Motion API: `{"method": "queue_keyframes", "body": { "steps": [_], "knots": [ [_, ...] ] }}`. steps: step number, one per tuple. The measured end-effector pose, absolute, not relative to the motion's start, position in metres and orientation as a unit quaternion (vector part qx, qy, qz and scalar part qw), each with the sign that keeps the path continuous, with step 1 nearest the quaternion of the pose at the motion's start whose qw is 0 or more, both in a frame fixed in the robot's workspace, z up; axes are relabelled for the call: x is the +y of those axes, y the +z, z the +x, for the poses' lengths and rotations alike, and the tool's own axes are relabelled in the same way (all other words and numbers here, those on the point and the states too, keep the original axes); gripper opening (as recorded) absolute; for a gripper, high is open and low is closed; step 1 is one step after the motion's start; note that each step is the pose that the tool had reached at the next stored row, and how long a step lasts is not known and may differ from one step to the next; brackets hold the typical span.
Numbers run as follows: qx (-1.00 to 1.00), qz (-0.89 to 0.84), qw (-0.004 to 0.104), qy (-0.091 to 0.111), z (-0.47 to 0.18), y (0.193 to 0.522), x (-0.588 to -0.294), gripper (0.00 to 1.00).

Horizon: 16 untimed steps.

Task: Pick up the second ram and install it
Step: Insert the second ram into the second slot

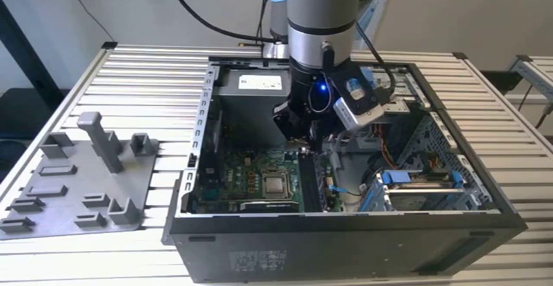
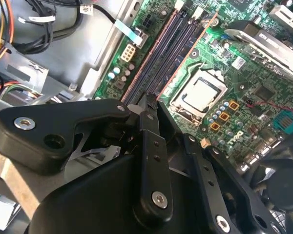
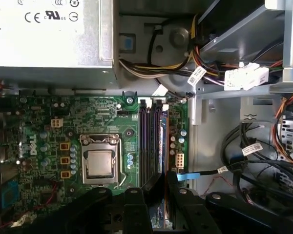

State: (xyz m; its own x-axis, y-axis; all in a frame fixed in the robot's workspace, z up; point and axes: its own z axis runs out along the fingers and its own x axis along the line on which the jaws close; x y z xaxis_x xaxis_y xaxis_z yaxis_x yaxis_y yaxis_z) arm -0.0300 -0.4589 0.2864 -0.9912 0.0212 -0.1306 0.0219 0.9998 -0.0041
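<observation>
In the exterior view, a grey tray (image 1: 52, 195) lies on the slatted table (image 1: 155, 72) at the left, well apart from the gripper (image 1: 302, 145), which is lowered into the open case (image 1: 346, 241) over the motherboard (image 1: 250, 176); a blue latch (image 1: 395, 177) sits further right. In the first wrist view, the fingers (image 3: 178, 183) are clenched on the ram (image 3: 161, 141), which stands edge-on along the slots (image 3: 149, 146) beside the processor (image 3: 98, 163)
</observation>
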Motion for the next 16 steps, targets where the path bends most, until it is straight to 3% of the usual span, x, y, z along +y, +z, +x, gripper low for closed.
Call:
{"method": "queue_keyframes", "body": {
  "steps": [16],
  "knots": [
    [0.998,0.016,0.059,-0.003,-0.031,0.260,-0.457,0.17]
  ]
}}
